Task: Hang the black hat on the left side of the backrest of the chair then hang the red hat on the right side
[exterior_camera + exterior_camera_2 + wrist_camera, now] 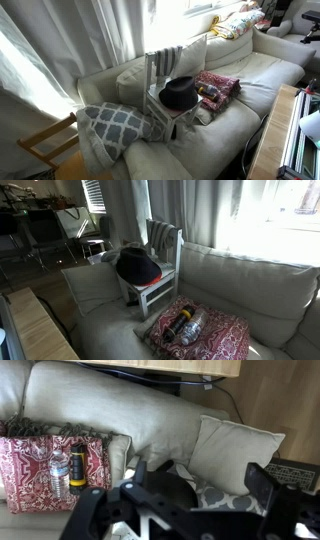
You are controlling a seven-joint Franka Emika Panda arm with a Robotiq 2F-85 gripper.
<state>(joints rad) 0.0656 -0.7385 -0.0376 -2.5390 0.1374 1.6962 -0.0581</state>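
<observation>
The small white chair (158,72) (168,252) stands on the sofa with its slatted backrest (165,60) (163,235) upright. The black hat (180,94) (136,266) lies on the seat in both exterior views. A thin red rim of the red hat (149,282) shows under it in an exterior view. In the wrist view my gripper (200,488) is open, its two dark fingers wide apart. A dark round shape (168,488) that looks like the black hat lies between them, below. The gripper does not show in the exterior views.
A red patterned cloth (217,86) (205,332) (40,470) lies on the sofa beside the chair, with a water bottle (60,468) and a yellow-black flashlight (78,468) on it. A patterned pillow (112,126) (215,497) lies on the chair's other side. A wooden chair (48,145) stands by the sofa's end.
</observation>
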